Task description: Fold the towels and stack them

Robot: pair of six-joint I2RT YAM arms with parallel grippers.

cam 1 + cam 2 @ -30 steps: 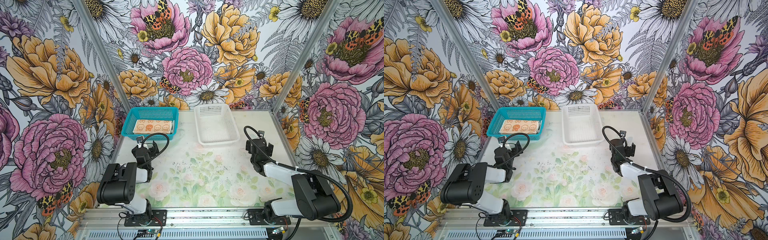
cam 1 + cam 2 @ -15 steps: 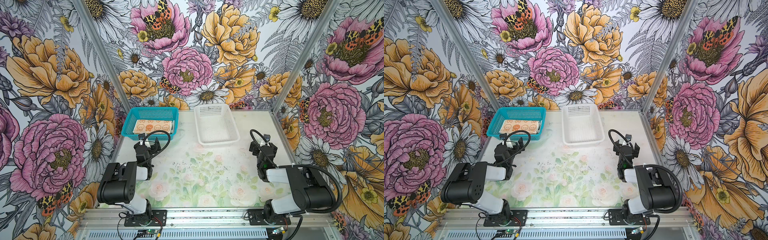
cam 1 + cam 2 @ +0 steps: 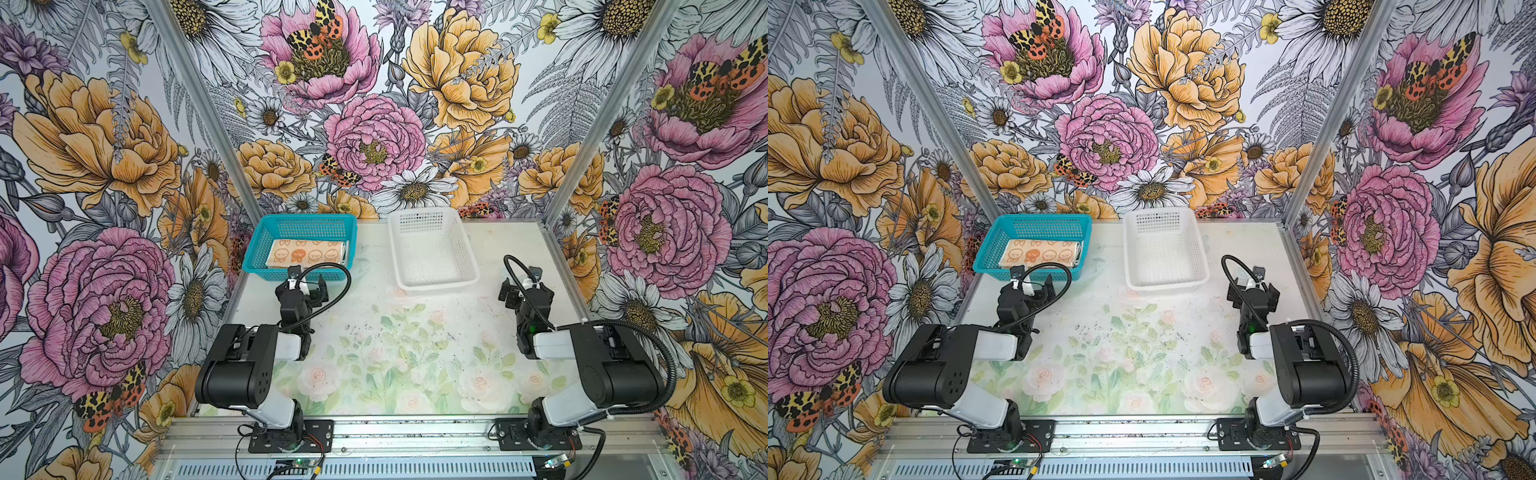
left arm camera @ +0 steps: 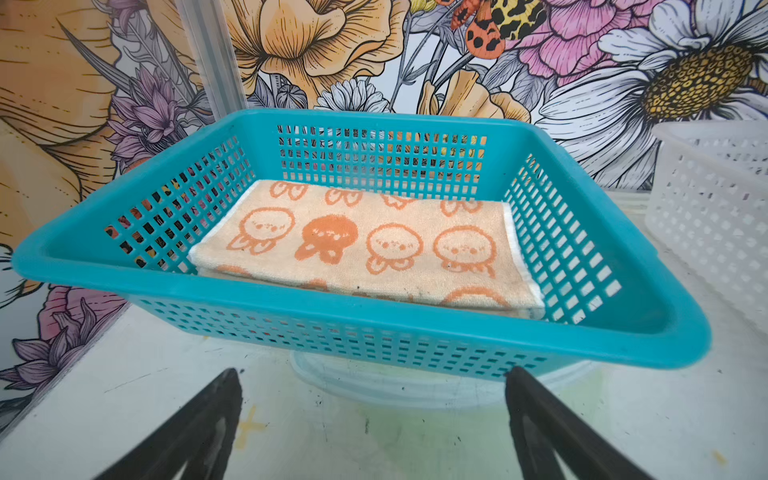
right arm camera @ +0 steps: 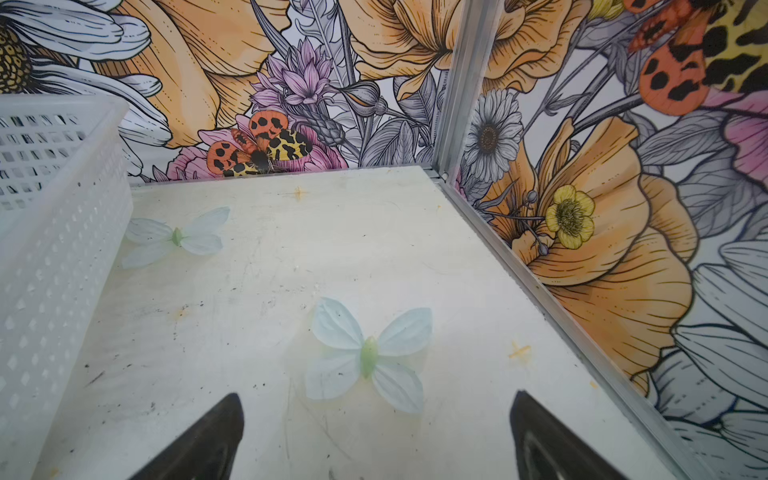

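Flowered table (image 3: 415, 332) held no loose cloth; peach towel (image 4: 365, 245) sat folded in the blue basket (image 4: 374, 328), so my left gripper (image 4: 374, 374) and right gripper (image 5: 376, 397) stood spread, empty.

We see one peach towel (image 3: 306, 258) with orange cartoon faces, folded into a flat rectangle, lying level inside the teal basket (image 3: 307, 227).

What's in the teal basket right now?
A folded peach-orange towel with cartoon faces lies flat in the teal basket. Anything beneath it is covered; other towels can't be confirmed.
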